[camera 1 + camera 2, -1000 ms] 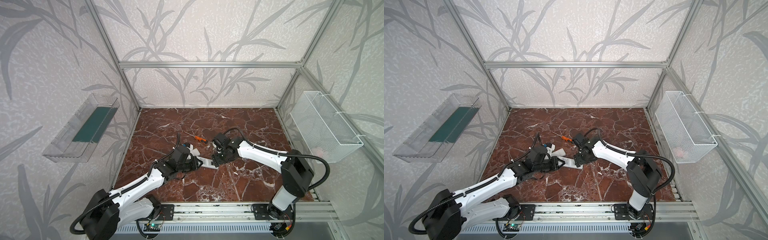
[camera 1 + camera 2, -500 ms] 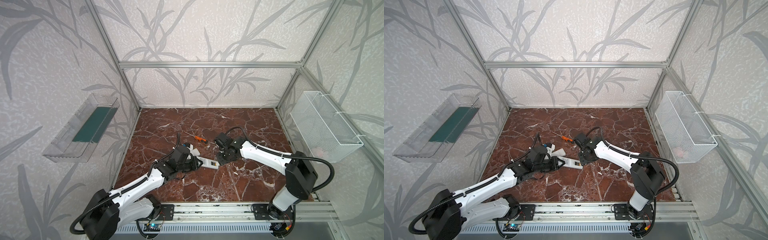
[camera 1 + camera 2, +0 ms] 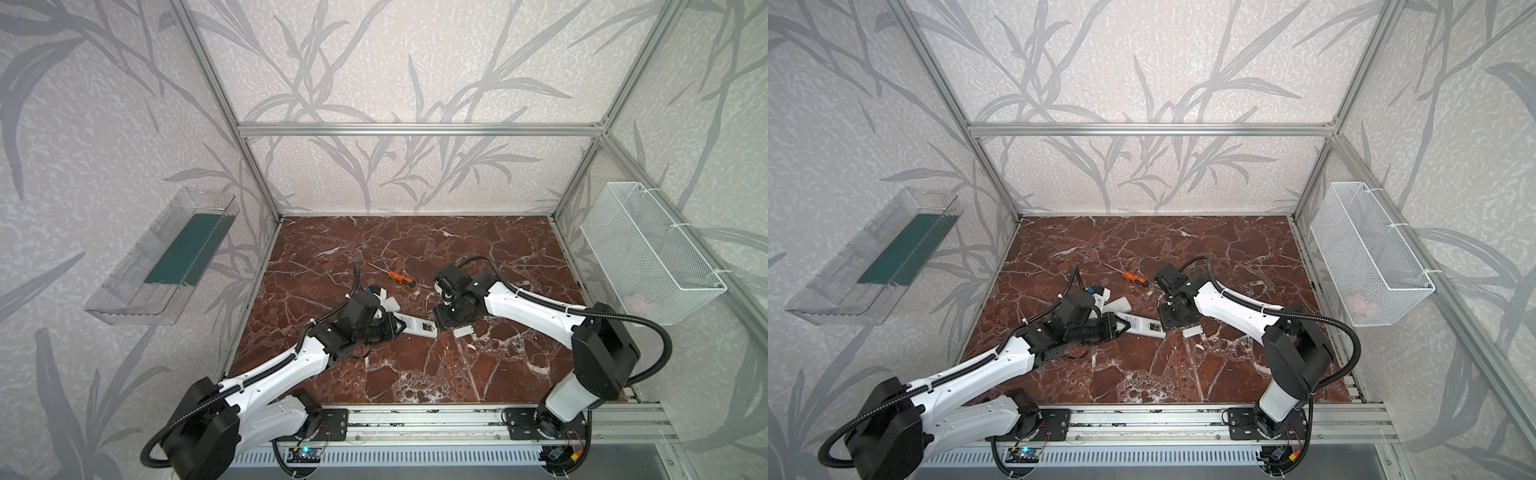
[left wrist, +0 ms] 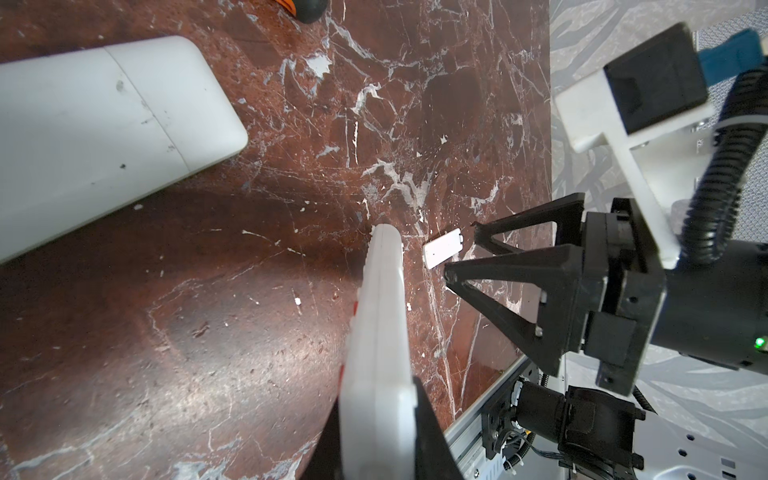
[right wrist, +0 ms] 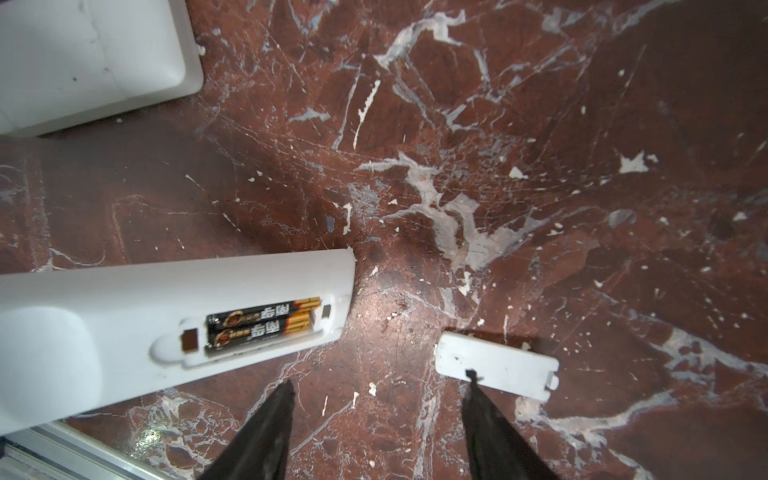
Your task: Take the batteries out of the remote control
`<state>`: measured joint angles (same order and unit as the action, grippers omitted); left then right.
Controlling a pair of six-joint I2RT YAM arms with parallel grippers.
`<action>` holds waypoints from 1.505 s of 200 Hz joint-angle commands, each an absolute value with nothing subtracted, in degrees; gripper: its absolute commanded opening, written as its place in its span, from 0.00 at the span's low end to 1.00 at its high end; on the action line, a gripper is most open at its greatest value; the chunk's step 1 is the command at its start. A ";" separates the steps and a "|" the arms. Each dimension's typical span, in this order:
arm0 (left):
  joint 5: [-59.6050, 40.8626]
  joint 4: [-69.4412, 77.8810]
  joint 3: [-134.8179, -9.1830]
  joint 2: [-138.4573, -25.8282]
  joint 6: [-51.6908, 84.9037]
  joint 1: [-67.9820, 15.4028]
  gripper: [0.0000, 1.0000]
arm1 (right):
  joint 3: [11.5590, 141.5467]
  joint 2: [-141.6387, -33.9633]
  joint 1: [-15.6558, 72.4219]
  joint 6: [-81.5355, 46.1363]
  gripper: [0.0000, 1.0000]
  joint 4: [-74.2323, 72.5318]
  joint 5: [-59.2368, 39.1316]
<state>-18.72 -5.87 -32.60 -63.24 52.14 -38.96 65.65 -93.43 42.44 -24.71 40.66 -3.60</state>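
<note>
Left pincer (image 3: 397,328) pinching the white remote control (image 5: 124,316), open compartment turned toward the spread, empty right pincer (image 5: 380,390), both batteries (image 5: 262,326) seated just ahead of it; loose battery cover (image 5: 494,365) at one fingertip.

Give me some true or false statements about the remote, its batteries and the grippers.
1. Two batteries sit in the remote's open bay. True.
2. The cover is fitted on the remote. False: it lies on the table beside the remote.
3. The right gripper holds a battery. False: it is open and empty.
4. The left gripper is shut on the remote. True.
5. The screwdriver lies on the table, in no gripper. True.
</note>
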 commanded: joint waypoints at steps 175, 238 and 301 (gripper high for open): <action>-23.88 8.13 -28.78 -76.96 56.61 -38.85 0.25 | 53.73 -82.22 35.09 -25.14 0.78 36.49 -11.68; -23.90 8.53 -28.40 -78.05 56.51 -38.55 0.35 | 52.84 -81.31 34.65 -25.14 0.79 36.60 -11.78; -23.99 8.53 -28.40 -79.06 56.13 -37.98 0.48 | 52.29 -80.71 34.67 -25.40 0.80 36.65 -11.87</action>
<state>-24.56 8.86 -28.97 -78.41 56.58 -38.48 52.86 -82.32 34.85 -25.12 36.23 -11.46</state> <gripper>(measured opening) 0.454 0.797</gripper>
